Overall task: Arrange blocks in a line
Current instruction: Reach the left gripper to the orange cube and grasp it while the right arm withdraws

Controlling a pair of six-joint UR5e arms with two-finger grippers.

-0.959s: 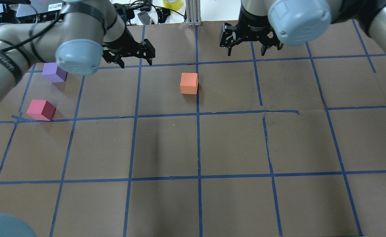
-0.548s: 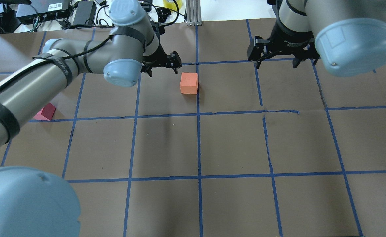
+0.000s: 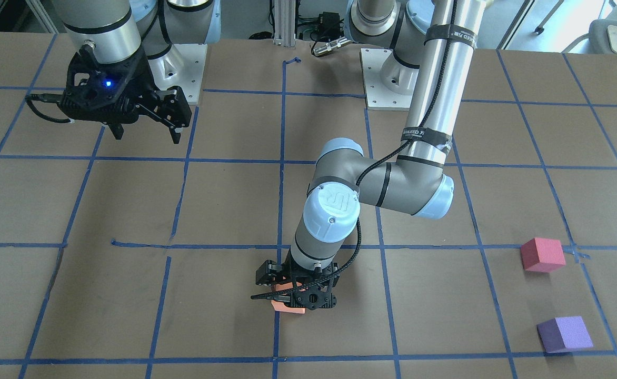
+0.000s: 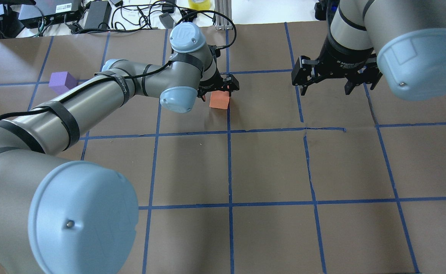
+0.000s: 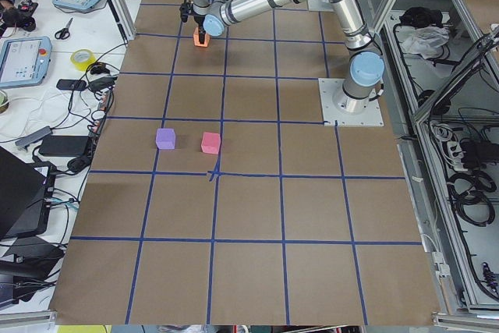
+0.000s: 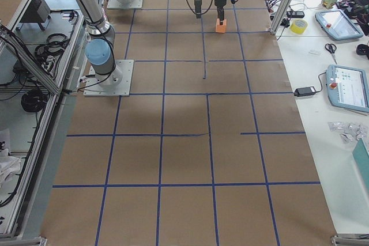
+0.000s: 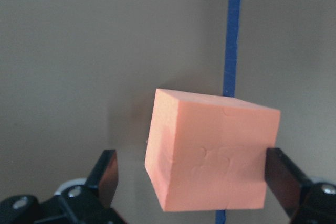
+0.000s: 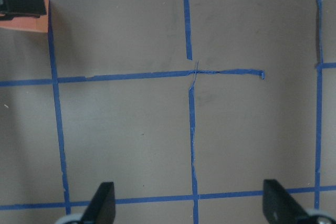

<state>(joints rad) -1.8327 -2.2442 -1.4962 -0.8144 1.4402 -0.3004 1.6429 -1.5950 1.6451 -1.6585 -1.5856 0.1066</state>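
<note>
The orange block [image 4: 220, 102] sits on the brown table by a blue tape line. It fills the left wrist view [image 7: 210, 156] and shows in the front view [image 3: 287, 307]. My left gripper [image 4: 219, 92] [image 3: 294, 301] is open and low over it, with one finger on each side. The purple block [image 4: 62, 82] [image 3: 565, 333] and the pinkish-red block [image 3: 541, 254] rest far off on my left side. My left arm hides the pinkish-red one in the overhead view. My right gripper [image 4: 327, 89] [image 3: 147, 134] is open and empty, above the table to the right of the orange block.
Blue tape lines [image 4: 229, 167] split the brown paper into squares. Cables and electronics [image 4: 93, 11], a yellow tape roll [image 4: 199, 3] and a metal post [image 4: 223, 15] line the far edge. My left arm stretches across the table's left half.
My left gripper has moved right from between the purple and orange blocks to the orange block and now straddles it. My right gripper has shifted right and slightly nearer. The blocks have not moved.
</note>
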